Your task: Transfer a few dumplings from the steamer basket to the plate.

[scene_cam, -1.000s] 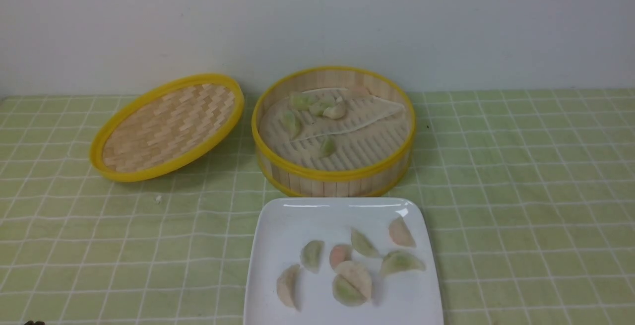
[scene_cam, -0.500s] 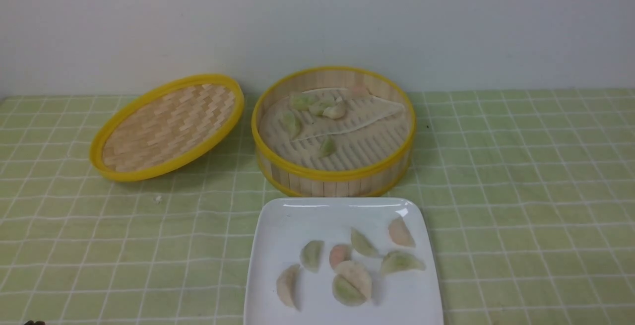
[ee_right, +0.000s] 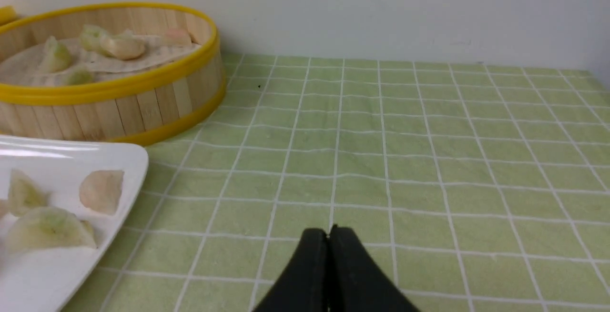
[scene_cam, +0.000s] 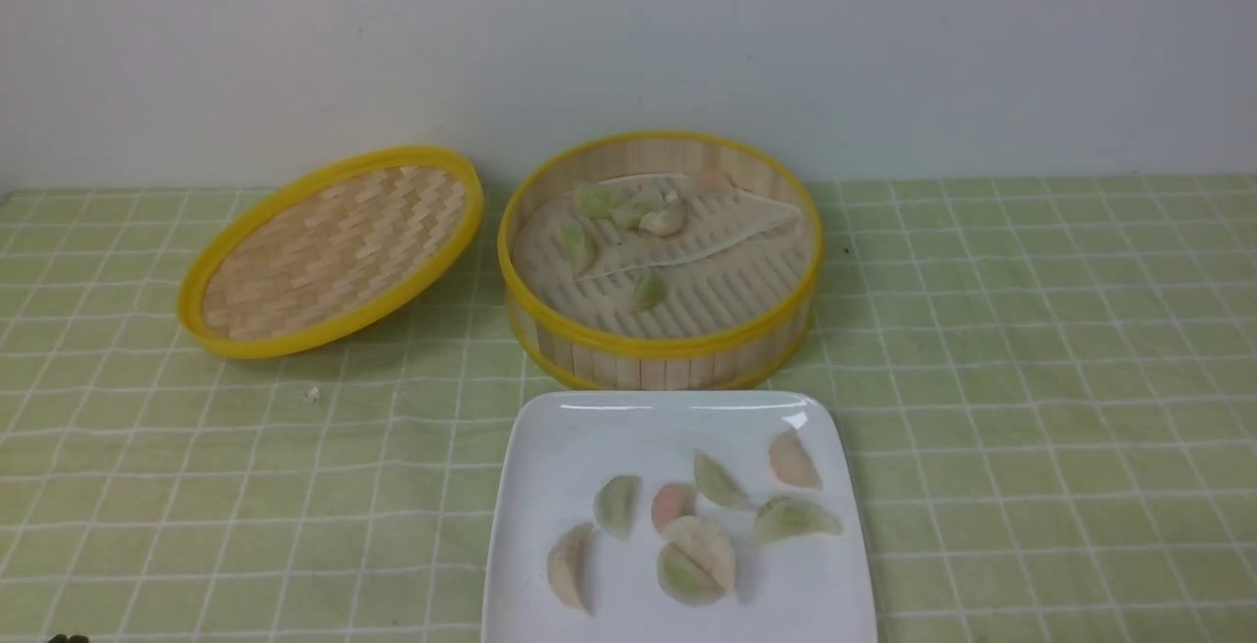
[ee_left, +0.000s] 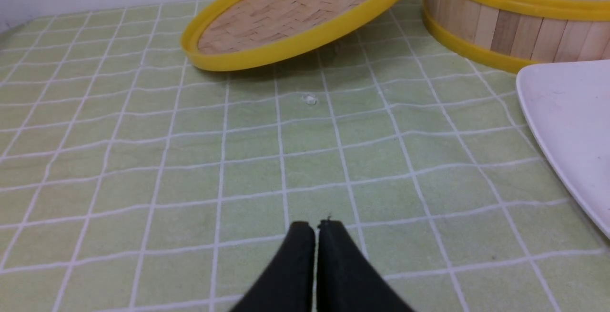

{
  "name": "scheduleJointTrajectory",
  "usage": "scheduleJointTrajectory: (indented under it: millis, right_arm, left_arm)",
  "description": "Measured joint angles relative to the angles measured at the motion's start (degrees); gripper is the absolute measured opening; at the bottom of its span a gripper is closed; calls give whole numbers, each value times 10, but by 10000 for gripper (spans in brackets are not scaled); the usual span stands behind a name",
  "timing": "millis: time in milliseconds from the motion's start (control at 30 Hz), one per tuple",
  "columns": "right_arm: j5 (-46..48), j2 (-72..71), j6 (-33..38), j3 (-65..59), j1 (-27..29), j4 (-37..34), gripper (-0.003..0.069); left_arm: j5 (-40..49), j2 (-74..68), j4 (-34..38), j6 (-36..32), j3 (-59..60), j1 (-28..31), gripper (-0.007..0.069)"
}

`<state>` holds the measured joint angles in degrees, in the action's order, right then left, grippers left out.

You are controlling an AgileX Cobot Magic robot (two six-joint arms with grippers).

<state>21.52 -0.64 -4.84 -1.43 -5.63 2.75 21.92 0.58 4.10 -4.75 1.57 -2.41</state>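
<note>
Small half-moon dumplings [scene_cam: 699,553] with pale, translucent green, pink and beige skins: several lying on the glossy white square plate [scene_cam: 550,447], two of them touching, the rest apart. More left in the deep round bamboo steamer basket [scene_cam: 668,360], clustered toward its far wall on the pale liner, one lone green piece nearer the middle. Looking light, soft and squashy, probably slick-skinned and easy to tear; best pinched gently across the plump belly, not the thin crimped edge. Basket just behind the plate, nearly touching. Shallow woven yellow-rimmed lid [scene_cam: 334,250] propped tilted to the basket's left. Left gripper [ee_left: 315,228] clenched tight, grasping nothing, low over the green checked cloth [scene_cam: 1031,348]. Right gripper [ee_right: 329,233] likewise pressed closed, empty, well clear of plate and basket.
</note>
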Motion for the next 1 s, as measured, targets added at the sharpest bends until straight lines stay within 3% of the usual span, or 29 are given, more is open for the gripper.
scheduleJointTrajectory:
  millis: [1000]
  right_arm:
    - [0, 0, -13, 0, 0, -1, -15]
  left_arm:
    - [0, 0, 0, 0, 0, 0, -6]
